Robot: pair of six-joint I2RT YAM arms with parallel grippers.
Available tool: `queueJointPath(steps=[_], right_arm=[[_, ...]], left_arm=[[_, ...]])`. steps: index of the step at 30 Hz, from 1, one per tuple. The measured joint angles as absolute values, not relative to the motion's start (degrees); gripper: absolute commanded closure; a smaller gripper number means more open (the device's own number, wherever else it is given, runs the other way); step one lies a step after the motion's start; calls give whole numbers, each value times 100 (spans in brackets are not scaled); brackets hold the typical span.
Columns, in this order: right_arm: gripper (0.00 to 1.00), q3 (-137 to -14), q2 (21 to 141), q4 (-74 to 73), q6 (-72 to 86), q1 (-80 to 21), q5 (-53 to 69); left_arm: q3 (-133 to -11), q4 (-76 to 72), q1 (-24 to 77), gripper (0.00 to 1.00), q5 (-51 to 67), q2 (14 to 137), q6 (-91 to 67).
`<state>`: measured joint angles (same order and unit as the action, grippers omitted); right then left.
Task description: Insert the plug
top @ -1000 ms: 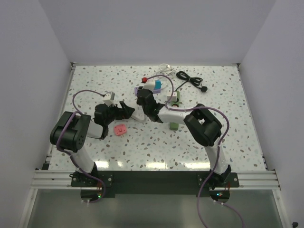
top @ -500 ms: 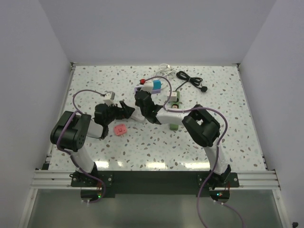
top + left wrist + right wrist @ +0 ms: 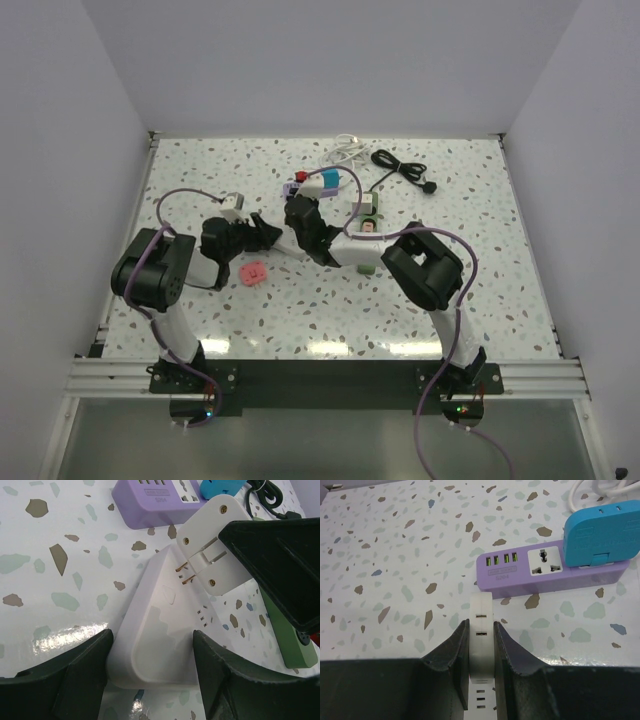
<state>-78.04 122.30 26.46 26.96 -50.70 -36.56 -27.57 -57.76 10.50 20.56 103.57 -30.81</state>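
Note:
A white triangular socket block [image 3: 160,630] lies on the table, and my left gripper [image 3: 152,675] is closing on its near end, one finger on each side. My right gripper [image 3: 481,645] is shut on a flat white plug [image 3: 481,625], held on edge. In the left wrist view the plug [image 3: 212,550] is tilted over the block's far corner. Its metal prongs [image 3: 182,572] meet the block's top face; I cannot tell whether they sit in slots. In the top view both grippers meet mid-table, the left [image 3: 262,236] and the right [image 3: 300,217].
A purple power strip [image 3: 545,567] with a blue adapter [image 3: 600,535] lies just beyond the plug. A green strip [image 3: 367,262] is to the right and a pink plug [image 3: 253,271] is near the left gripper. Black cable [image 3: 405,170] and white cable [image 3: 345,148] lie at the back.
My right gripper has shifted slightly left and nearer, toward the left gripper, carrying the plug. The left gripper has hardly moved.

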Motion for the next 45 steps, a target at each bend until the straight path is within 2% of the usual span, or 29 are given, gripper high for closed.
queueJointPath(steps=[45], right_arm=[[100, -7649, 12180, 2823, 2633, -5085, -3404]], left_arm=[[-2862, -5631, 928, 39, 2290, 10372, -3068]])
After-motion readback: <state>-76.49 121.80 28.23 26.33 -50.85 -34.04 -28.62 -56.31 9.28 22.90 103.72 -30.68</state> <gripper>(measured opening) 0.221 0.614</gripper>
